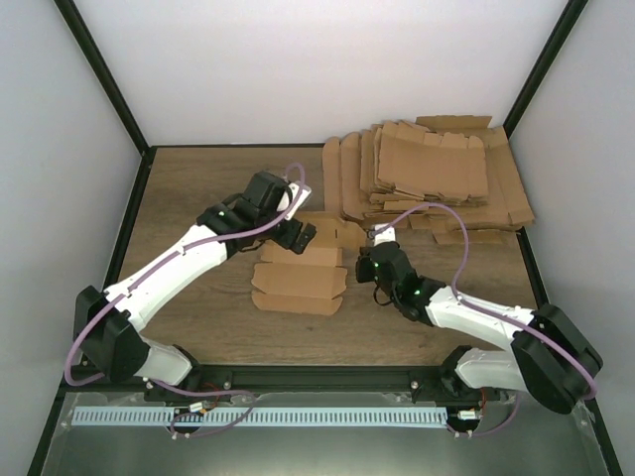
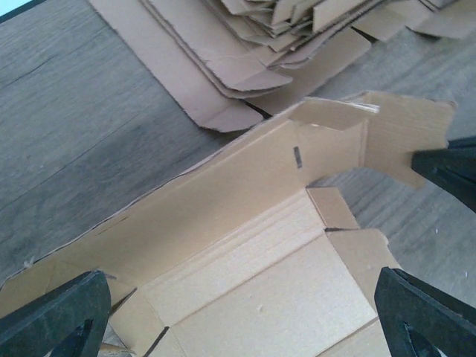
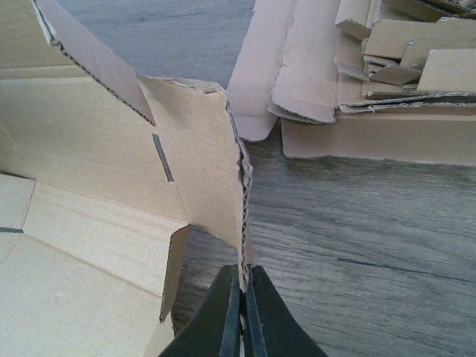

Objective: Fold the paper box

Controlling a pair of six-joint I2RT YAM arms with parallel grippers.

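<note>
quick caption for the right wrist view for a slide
Right gripper pinching a raised flap edge of the paper box, pile of flat blanks behind on the table.

Arm shells: smooth, rounded white links on the left arm [image 1: 169, 268] and the right arm [image 1: 476, 317]
Joints: chunky black housings, with a small green light [image 1: 220, 211] glowing on each arm
Cables: a lilac cable [image 1: 71, 347] loops loosely along each arm
Bases: bulky black shoulder blocks [image 1: 556, 359]
Gripper fingers: matte black wedges tapering to thin tips, on the left gripper [image 2: 239, 277] and right gripper [image 3: 243, 277] alike
</note>
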